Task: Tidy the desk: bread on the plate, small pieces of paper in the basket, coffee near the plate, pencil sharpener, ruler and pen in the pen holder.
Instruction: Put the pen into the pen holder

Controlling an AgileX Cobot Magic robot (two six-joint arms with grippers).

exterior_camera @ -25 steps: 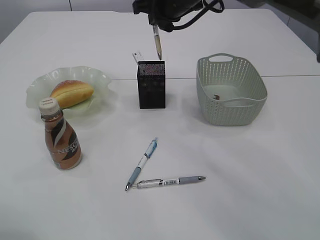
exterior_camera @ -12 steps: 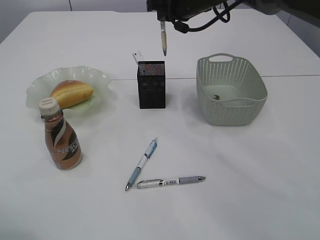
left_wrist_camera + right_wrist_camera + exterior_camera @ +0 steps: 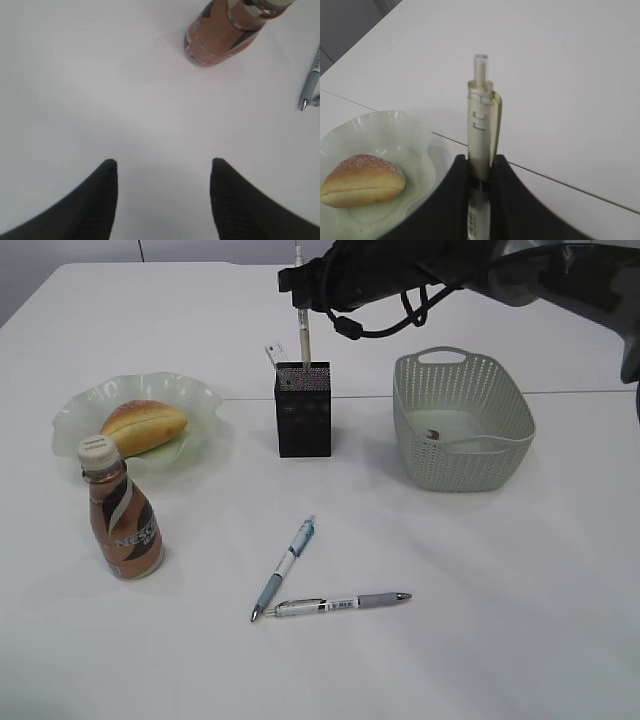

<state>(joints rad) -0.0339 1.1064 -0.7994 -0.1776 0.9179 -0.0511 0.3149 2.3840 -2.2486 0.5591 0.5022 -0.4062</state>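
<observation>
Pen (image 3: 302,335) placement is your step in hand: in the exterior view the right gripper (image 3: 300,290) holds a pale pen upright at the far middle of the desk (image 3: 500,590), its lower end at or just inside the mouth of the holder (image 3: 303,410), where a clear ruler (image 3: 273,353) already pokes up at the far-left corner. To the left, the bread (image 3: 143,426) lies on the plate (image 3: 75,410) and the coffee (image 3: 120,522) stands just near of it; to the right sits the basket (image 3: 463,420) with something small inside. Two more pens (image 3: 330,585) lie crossed at their tips on the near middle, so you likely have those to fetch afterwards. In the left wrist view, your left gripper (image 3: 162,172) hovers with jaws apart and nothing between them, over bare white top, the coffee at the far edge. In the right wrist view, the jaws are clenched on the pen's barrel, clip end up, with the bread and plate off to the left. Your next move, as I judge it, calls for lowering straight and letting go once the tip is well inside. The top is plain, smooth and white with a seam running across; little of the room beyond the desk shows.
</observation>
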